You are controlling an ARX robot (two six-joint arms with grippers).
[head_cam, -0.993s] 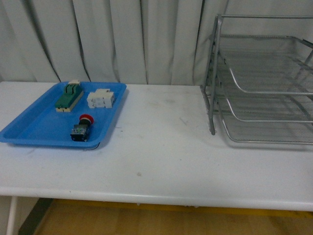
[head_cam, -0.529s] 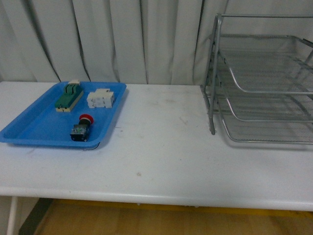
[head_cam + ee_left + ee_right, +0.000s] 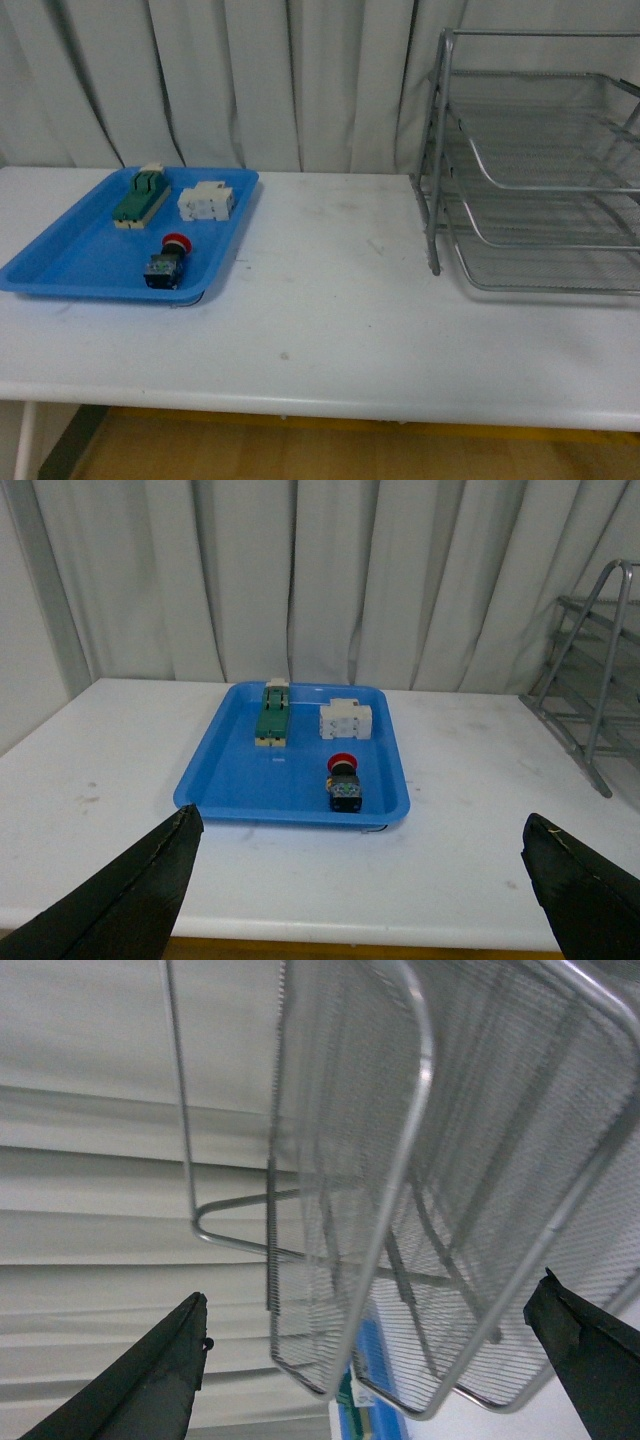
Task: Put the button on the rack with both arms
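Starting at the left, your left claw (image 3: pixel 360 818) hovers level before the table (image 3: pixel 330 330) edge, fingers wide apart, facing the blue tray (image 3: pixel 60 268); the button (image 3: pixel 170 262) lies in its near half, well apart from the rack (image 3: pixel 530 170). Your right claw (image 3: pixel 372 1292), rolled sideways and equally spread, sits close to the rack

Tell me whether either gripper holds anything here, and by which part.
Nothing is held. The left gripper and right gripper are both open and empty; the button lies in the blue tray.
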